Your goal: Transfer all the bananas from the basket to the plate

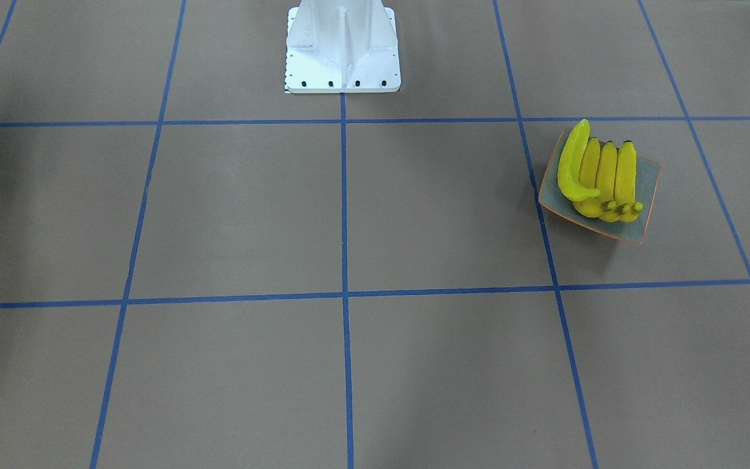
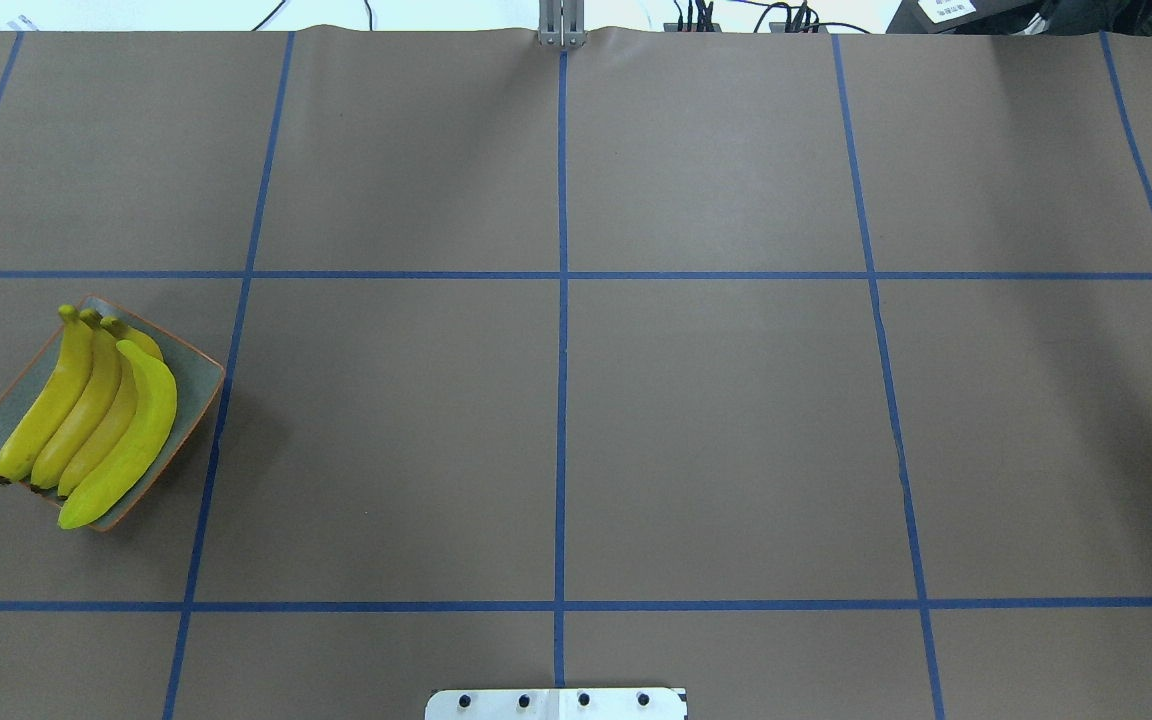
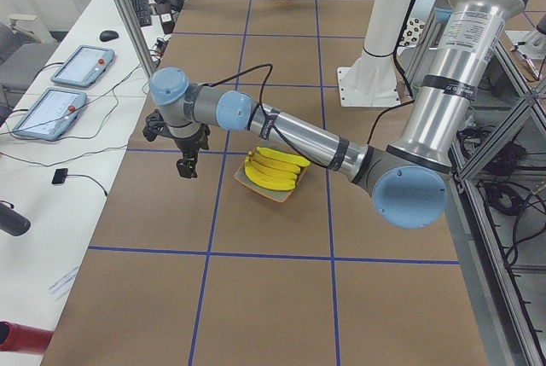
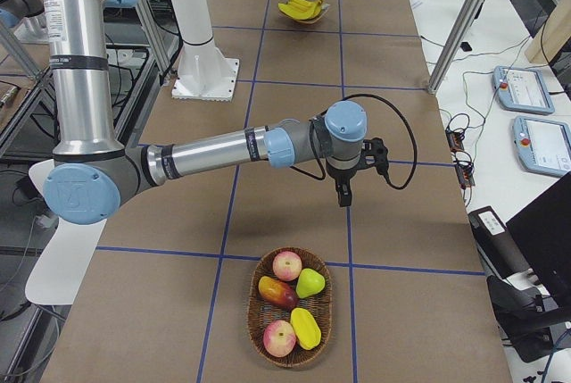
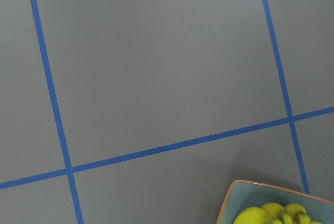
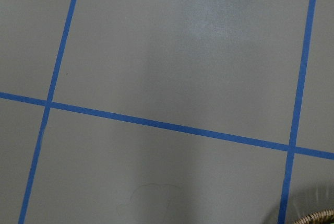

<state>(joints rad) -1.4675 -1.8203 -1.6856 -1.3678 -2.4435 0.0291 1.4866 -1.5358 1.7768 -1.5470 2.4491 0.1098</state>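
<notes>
left claw (image 3: 188,170) hangs fingers-down over the table (image 2: 716,440), near the plate (image 3: 268,194) but clear of it, on the side away from my base (image 1: 342,58). it only shows in the side view, so i can't tell if it's spread or pinched. right claw (image 4: 343,197) is the same: pointing down over bare table, near the basket (image 4: 252,312), not touching it, and i can't tell its state.

four bananas (image 2: 96,420) lie on the plate (image 2: 193,385) at my left end of the table. three lie side by side with their stems together. the fourth lies along their inner side, partly on top, one end poking over the plate rim. my left wrist cam catches just a plate corner (image 5: 235,203) and the banana stems (image 5: 271,216).

the basket sits at my right end, well apart from the plate, with mixed fruit (image 4: 287,265) in it. my right wrist cam shows only a sliver of its rim (image 6: 318,216) and blue tape lines (image 6: 172,126).
</notes>
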